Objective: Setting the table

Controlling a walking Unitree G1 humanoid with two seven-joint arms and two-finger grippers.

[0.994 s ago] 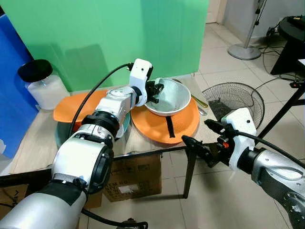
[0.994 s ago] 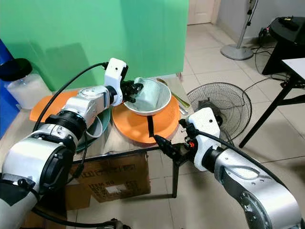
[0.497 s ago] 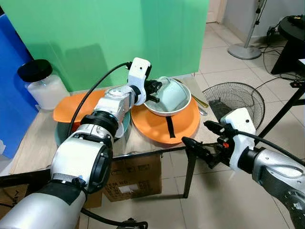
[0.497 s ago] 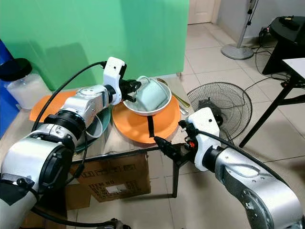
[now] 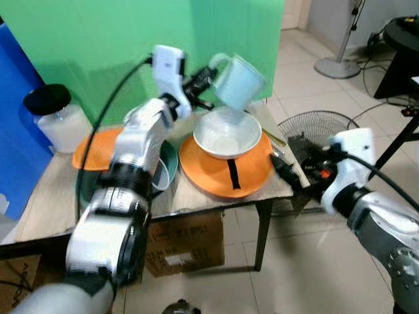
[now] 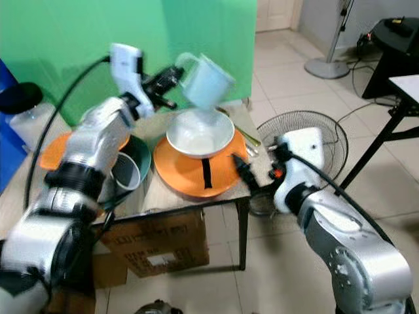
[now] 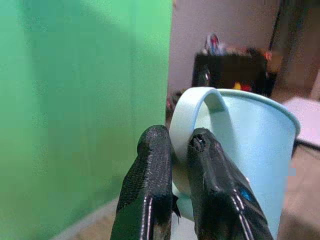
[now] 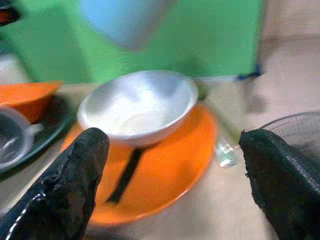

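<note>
Our left gripper (image 7: 172,165) pinches the handle of the pale blue cup (image 5: 237,82), and we hold it tilted in the air above the white bowl (image 5: 226,134), which sits on the orange plate (image 5: 226,173). Our right gripper (image 8: 170,165), fingers spread wide, hovers near the table's (image 5: 46,196) edge beside that plate.
</note>
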